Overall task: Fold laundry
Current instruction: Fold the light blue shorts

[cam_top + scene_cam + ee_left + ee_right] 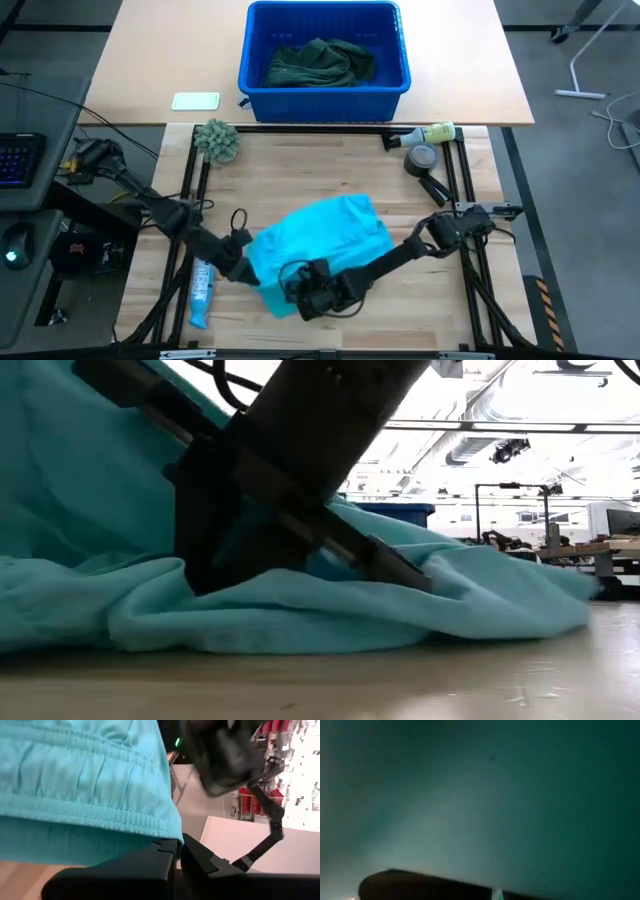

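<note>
High view: a bright turquoise cloth garment [325, 238] lies crumpled at the frame's lower centre on the wooden table [300, 170]. Left gripper [252, 272] is clamped on its lower-left edge (a ribbed hem in the wrist view); right gripper [300, 291] is closed, pressed into its lower edge.

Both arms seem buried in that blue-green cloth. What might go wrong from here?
The left gripper and right gripper are shut on the turquoise garment at its near edge, close together, so the arms might bump. The cloth is bunched, so a fold may come out crooked. It covers the right wrist camera's view.
</note>
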Action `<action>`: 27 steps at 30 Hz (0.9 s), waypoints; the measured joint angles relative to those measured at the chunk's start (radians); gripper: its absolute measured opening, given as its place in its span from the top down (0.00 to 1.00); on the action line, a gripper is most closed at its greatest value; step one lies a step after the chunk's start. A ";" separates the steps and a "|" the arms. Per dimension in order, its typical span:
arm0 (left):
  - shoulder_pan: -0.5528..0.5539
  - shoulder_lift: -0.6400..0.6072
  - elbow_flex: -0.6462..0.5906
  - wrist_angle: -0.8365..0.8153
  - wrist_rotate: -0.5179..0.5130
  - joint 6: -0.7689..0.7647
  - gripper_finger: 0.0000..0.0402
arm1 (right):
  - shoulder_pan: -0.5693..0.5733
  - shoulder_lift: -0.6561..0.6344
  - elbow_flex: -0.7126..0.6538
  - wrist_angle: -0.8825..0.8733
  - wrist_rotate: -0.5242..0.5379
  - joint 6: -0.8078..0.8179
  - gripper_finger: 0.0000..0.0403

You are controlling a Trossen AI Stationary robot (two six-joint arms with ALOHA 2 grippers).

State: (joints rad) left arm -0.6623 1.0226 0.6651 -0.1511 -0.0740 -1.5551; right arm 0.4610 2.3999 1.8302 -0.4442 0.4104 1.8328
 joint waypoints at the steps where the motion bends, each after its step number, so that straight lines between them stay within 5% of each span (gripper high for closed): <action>1: -0.017 0.011 0.000 0.000 -0.013 -0.010 1.00 | -0.007 0.000 0.000 0.002 0.000 0.000 1.00; 11: -0.112 0.226 0.000 0.092 -0.174 -0.149 1.00 | -0.055 0.000 0.000 0.024 -0.004 -0.032 1.00; 27: -0.109 0.536 0.000 0.435 0.054 -0.221 0.97 | -0.064 -0.002 0.000 0.032 -0.051 -0.055 1.00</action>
State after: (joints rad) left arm -0.7715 1.5585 0.6653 0.2839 -0.0196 -1.7762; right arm 0.3969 2.3979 1.8301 -0.4123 0.3597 1.7777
